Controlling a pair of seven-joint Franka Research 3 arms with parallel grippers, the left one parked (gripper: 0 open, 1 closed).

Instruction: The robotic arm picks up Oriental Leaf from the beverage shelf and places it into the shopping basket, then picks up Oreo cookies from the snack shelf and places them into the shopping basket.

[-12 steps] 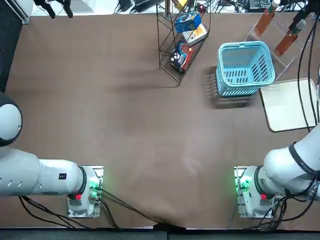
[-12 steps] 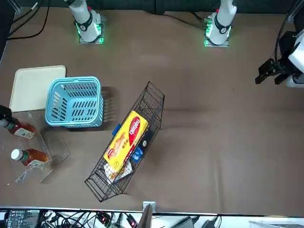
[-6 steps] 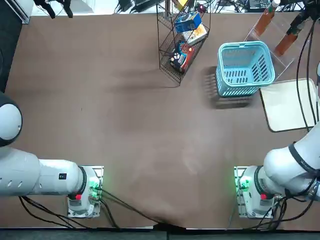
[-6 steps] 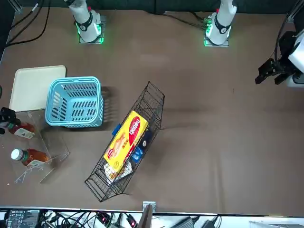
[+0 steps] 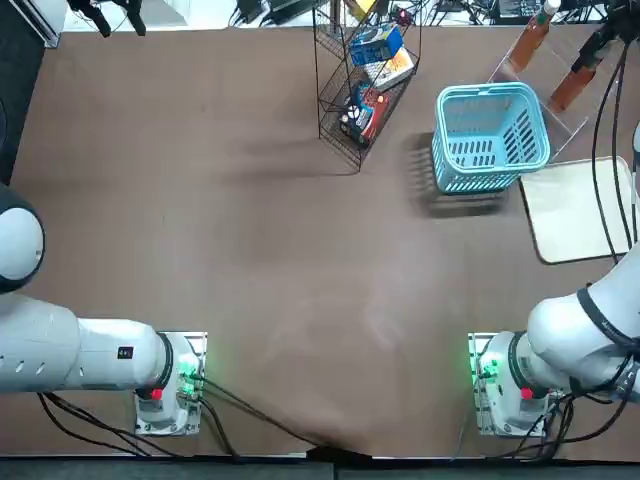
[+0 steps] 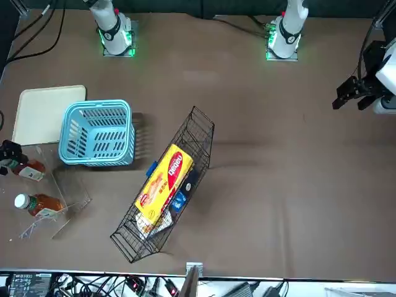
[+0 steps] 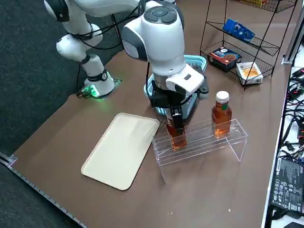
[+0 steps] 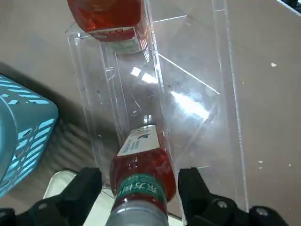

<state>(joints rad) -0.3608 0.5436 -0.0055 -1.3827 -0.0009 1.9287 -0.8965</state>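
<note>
Two Oriental Leaf bottles stand in the clear beverage shelf (image 7: 205, 142). My right gripper (image 7: 176, 119) has come down over the one nearer the tray (image 7: 177, 138), hiding its cap. In the wrist view the gripper (image 8: 140, 186) is open, its fingers (image 8: 87, 184) straddling that bottle's (image 8: 141, 169) neck with a thin gap showing. The other bottle (image 7: 221, 115) stands free, white cap showing. The light blue shopping basket (image 5: 488, 92) sits beside the shelf with nothing in it. The blue Oreo cookies (image 5: 375, 45) lie on the middle tier of the black wire snack shelf (image 5: 338, 138).
A cream tray (image 7: 121, 149) lies flat on the brown table just before the beverage shelf. The snack shelf also holds a yellow-red pack (image 6: 164, 182) and a red-blue-black pack (image 7: 225, 55). Black cables trail over the tray from my right arm (image 5: 580, 335).
My right gripper has moved slightly further in over the nearer bottle's top. The bottles, basket and racks have not moved.
</note>
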